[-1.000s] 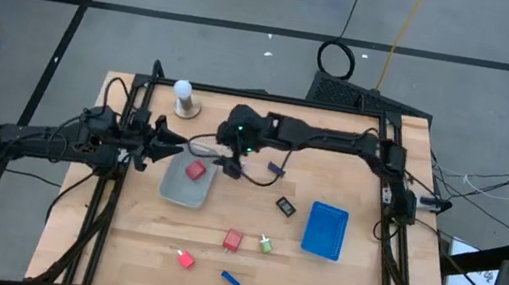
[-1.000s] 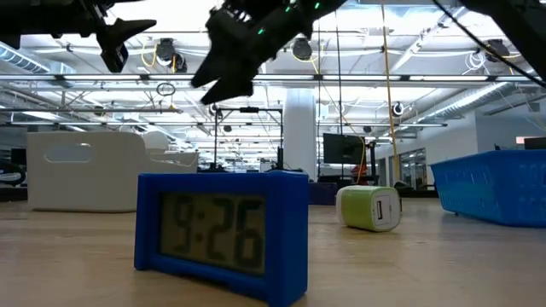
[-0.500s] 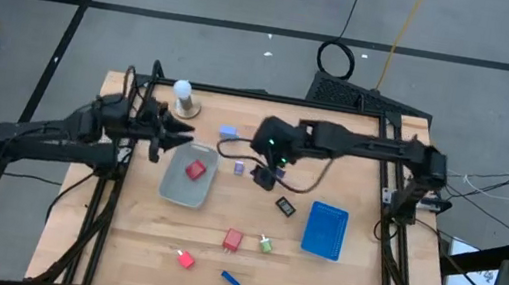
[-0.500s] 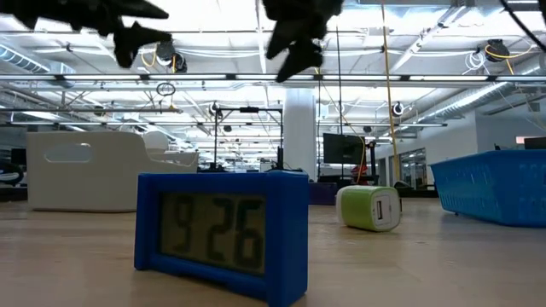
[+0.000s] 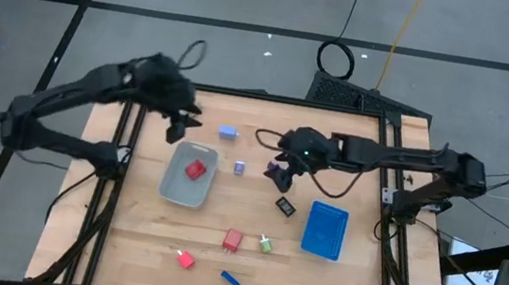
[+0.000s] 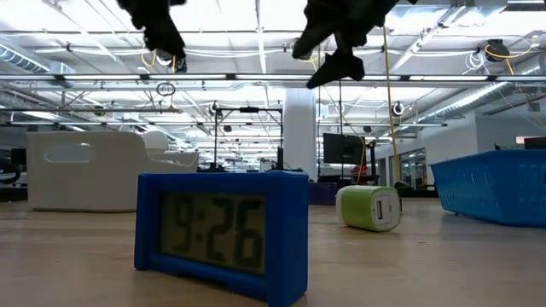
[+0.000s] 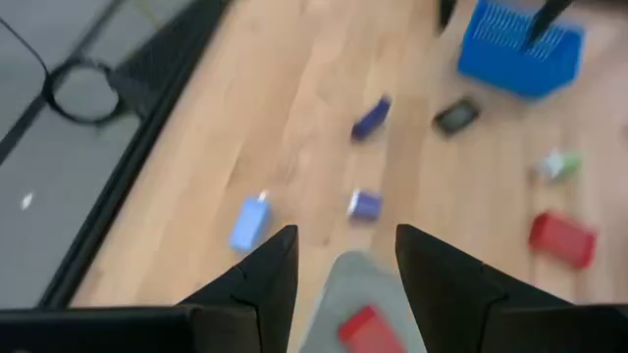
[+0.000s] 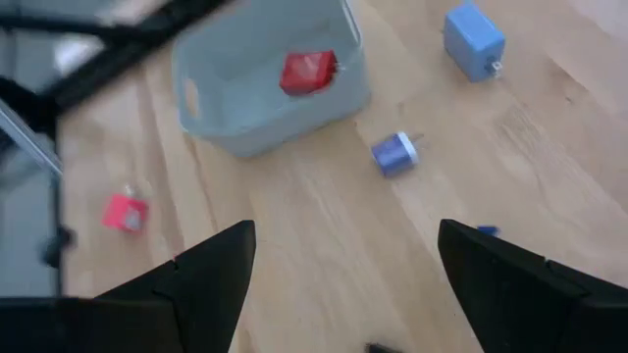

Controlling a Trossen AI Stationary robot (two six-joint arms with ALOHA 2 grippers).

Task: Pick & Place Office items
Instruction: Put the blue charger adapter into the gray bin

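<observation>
Small office items lie scattered on the wooden table: a red block [image 5: 195, 169] inside the grey tray [image 5: 175, 187], a blue block [image 5: 227, 132], a lavender piece [image 5: 239, 167], a black item [image 5: 285, 206], a red block [image 5: 233, 239], a green piece [image 5: 266, 244], a small red piece [image 5: 185, 259] and a blue clip [image 5: 230, 279]. My left gripper [image 5: 176, 127] hovers open above the tray's far left corner [image 7: 345, 233]. My right gripper [image 5: 280, 174] hangs open in the air right of the lavender piece [image 8: 345, 230]. Both grippers are empty.
A blue tray [image 5: 324, 230] sits on the table's right half. In the low view the blue clock-like block [image 6: 222, 234] fills the foreground, and the green piece [image 6: 371, 207] lies behind it. Dark frame rails border the table's left and right sides. Bare wood lies along the near edge.
My right gripper has drawn away from the grey tray's far right corner toward the table's right, uncovering the blue block and the lavender piece. My left arm has risen, and its gripper has swung toward the far edge. No item has moved.
</observation>
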